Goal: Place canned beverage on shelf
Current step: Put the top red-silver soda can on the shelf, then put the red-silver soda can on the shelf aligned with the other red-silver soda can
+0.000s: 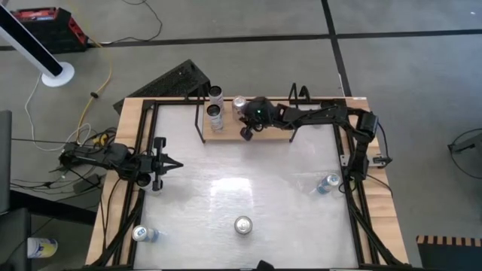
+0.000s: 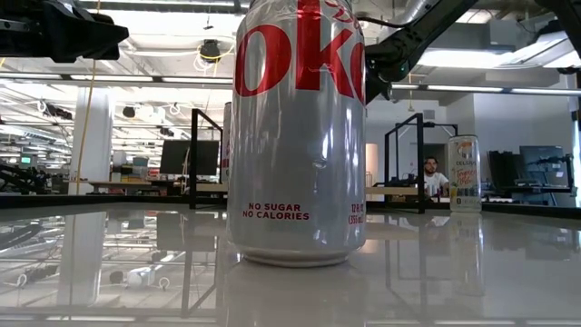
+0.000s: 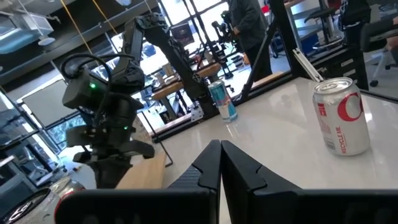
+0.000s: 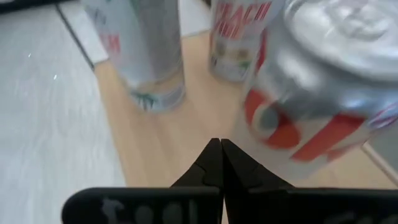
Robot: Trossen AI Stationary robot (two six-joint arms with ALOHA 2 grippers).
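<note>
Right claw (image 4: 221,144), pressed together and empty, above shelf (image 4: 180,140); can (image 4: 323,87) beside it: rigid, slick; grasp mid-wall.

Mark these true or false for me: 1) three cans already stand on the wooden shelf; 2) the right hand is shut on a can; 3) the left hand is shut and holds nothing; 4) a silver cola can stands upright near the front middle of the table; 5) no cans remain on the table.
1) True: three cans stand on the light-wood, black-framed shelf.
2) False: the right hand is shut but empty, over the shelf beside the cans.
3) True: the left hand waits at the table's left side.
4) True: the silver red-lettered cola can stands upright.
5) False: besides it, a blue can lies at right and another can at front left.
</note>
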